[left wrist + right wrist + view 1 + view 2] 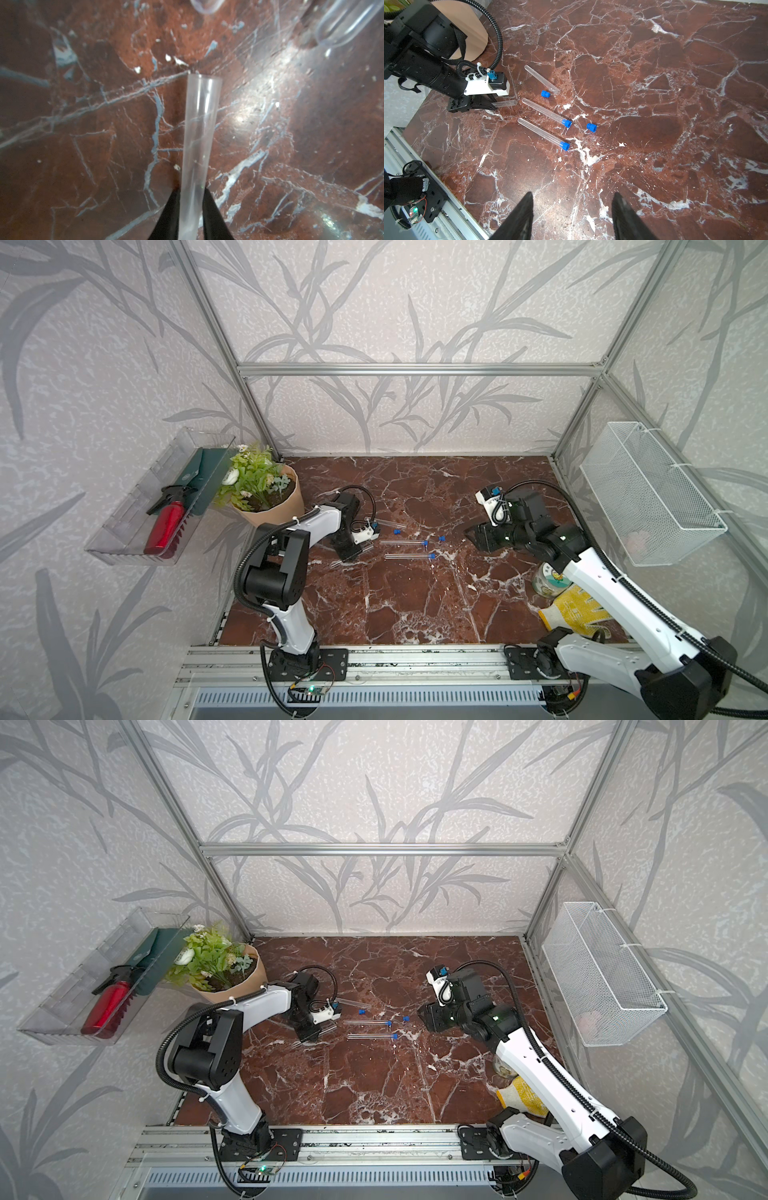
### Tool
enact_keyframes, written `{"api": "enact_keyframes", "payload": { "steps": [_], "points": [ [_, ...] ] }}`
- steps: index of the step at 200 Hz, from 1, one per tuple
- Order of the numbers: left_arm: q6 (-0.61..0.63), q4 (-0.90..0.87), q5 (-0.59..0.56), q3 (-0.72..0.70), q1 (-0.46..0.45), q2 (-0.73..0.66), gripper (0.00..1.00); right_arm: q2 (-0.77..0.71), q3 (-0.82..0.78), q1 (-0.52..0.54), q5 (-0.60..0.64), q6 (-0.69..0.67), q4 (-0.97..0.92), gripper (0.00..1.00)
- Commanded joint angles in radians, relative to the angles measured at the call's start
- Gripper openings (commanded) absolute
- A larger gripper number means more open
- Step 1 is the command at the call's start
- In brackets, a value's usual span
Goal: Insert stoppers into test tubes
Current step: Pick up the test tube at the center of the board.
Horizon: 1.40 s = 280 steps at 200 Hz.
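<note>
test tube (197, 145) | sits in left gripper (191, 190), seemingly clamped | right gripper (573, 194) open, well apart from loose stopper (591, 127)

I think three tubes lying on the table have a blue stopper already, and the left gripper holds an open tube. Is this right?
No: only two tubes have a stopper, as the right wrist view shows. The left gripper does hold an open tube.

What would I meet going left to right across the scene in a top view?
In order: red bottle, potted plant, left gripper shut on a test tube, loose stopper, second loose stopper, open right gripper, wire basket.
</note>
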Motion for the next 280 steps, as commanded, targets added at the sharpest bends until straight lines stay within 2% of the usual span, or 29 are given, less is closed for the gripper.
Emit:
{"api": "enact_keyframes", "payload": {
  "steps": [1, 65, 104, 132, 154, 179, 207, 280],
  "points": [
    [0.005, -0.038, -0.004, 0.015, 0.006, 0.019, 0.20, -0.004, 0.020, -0.003, -0.009, 0.005, -0.024, 0.60],
    [-0.006, -0.030, 0.013, 0.000, 0.005, -0.068, 0.16, -0.012, 0.021, -0.004, -0.014, 0.018, -0.039, 0.60],
    [-0.023, -0.042, 0.099, 0.000, 0.003, -0.183, 0.15, -0.011, 0.017, -0.003, -0.073, 0.056, -0.034, 0.60],
    [-0.031, -0.055, 0.182, -0.008, -0.026, -0.272, 0.15, 0.003, 0.024, -0.003, -0.135, 0.157, -0.014, 0.59],
    [-0.045, -0.041, 0.246, -0.025, -0.078, -0.334, 0.14, 0.021, 0.033, 0.005, -0.183, 0.288, 0.012, 0.58],
    [-0.102, -0.006, 0.297, -0.034, -0.141, -0.389, 0.14, 0.106, 0.095, 0.016, -0.319, 0.406, 0.000, 0.59],
    [-0.143, 0.034, 0.336, -0.040, -0.198, -0.426, 0.14, 0.243, 0.213, 0.052, -0.467, 0.438, -0.070, 0.60],
    [-0.125, 0.084, 0.414, -0.047, -0.270, -0.456, 0.14, 0.382, 0.277, 0.118, -0.529, 0.498, -0.006, 0.62]
  ]
}}
